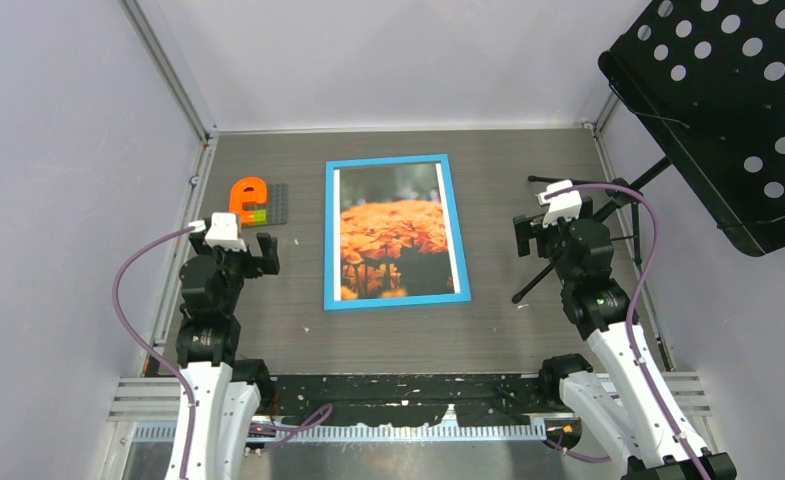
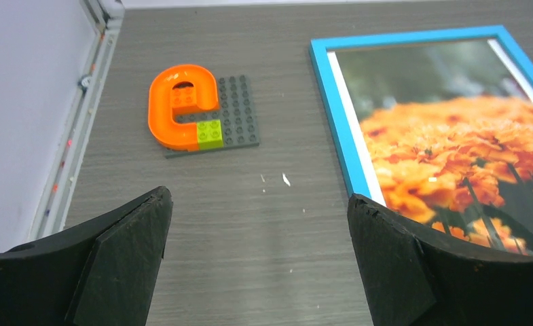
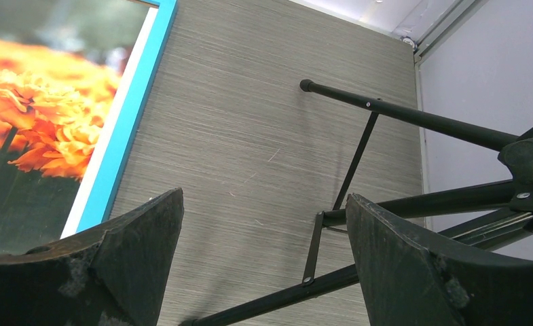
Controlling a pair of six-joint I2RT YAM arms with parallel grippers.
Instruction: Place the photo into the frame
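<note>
The left gripper is held wide apart with nothing between its fingers, above the table, and the right gripper is spread in the same way and also empty. Between the two arms the frame is laid flat, blue side up, and the photo is seen inside its border. A grey stud plate carrying an orange curved piece is found left of the frame, and black stand legs are seen beside the right gripper.
</note>
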